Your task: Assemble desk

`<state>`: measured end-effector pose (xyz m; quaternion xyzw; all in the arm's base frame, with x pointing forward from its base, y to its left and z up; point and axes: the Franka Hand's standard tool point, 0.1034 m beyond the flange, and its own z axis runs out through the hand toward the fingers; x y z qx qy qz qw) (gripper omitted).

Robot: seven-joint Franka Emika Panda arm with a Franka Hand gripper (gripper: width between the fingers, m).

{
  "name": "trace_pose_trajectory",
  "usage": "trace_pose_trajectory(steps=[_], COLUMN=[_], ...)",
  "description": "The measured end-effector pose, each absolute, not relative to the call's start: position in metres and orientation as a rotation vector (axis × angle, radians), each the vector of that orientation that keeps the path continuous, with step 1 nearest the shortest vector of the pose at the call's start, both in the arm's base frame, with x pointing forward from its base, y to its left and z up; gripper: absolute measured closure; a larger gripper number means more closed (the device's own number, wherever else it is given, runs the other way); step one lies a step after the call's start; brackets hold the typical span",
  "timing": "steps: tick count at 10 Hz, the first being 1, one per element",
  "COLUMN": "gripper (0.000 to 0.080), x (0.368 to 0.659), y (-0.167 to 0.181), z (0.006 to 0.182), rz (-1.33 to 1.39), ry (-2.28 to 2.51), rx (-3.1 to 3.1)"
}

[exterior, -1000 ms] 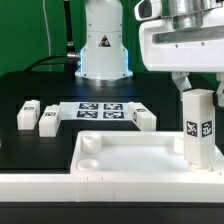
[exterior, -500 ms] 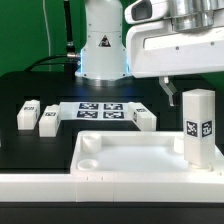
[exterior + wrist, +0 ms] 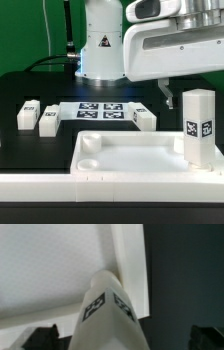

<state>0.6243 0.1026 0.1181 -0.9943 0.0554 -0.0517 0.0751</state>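
Ext. view, L to R: first leg (image 3: 26, 114) and second leg (image 3: 47, 121) lie flat. Then marker board (image 3: 100, 110), third leg (image 3: 145, 118), desk top (image 3: 130, 155) in front. Upright leg (image 3: 198, 125) stands in top's right corner, foot visible behind rim. Gripper (image 3: 122, 339) above it, mostly cropped; fingers spread wide, holding nothing.

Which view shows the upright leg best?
The exterior view: the upright leg shows nearly its full height, with two tags plain to see. The wrist view sees it only from above, strongly foreshortened and blurred.

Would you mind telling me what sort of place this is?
Most likely a robotics lab bench: a robot arm stands behind a black table, a marker board of printed tags lies on it, and a green backdrop is behind.
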Motion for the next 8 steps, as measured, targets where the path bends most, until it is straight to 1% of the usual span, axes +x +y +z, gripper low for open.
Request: trace_pose_trajectory(steps=[4, 6, 7, 8], gripper=[0.015, 0.015, 0.0274, 0.0274], x=[0.6253, 0.6252, 0.6251, 0.6251], y=[0.1017, 0.1006, 0.1009, 0.1008], z=[0.1169, 0.1151, 0.115, 0.115], rz=[-0.208, -0.216, -0.215, -0.215], ry=[-0.401, -0.56, -0.552, -0.552], rx=[-3.012, -2.994, -2.994, -2.994])
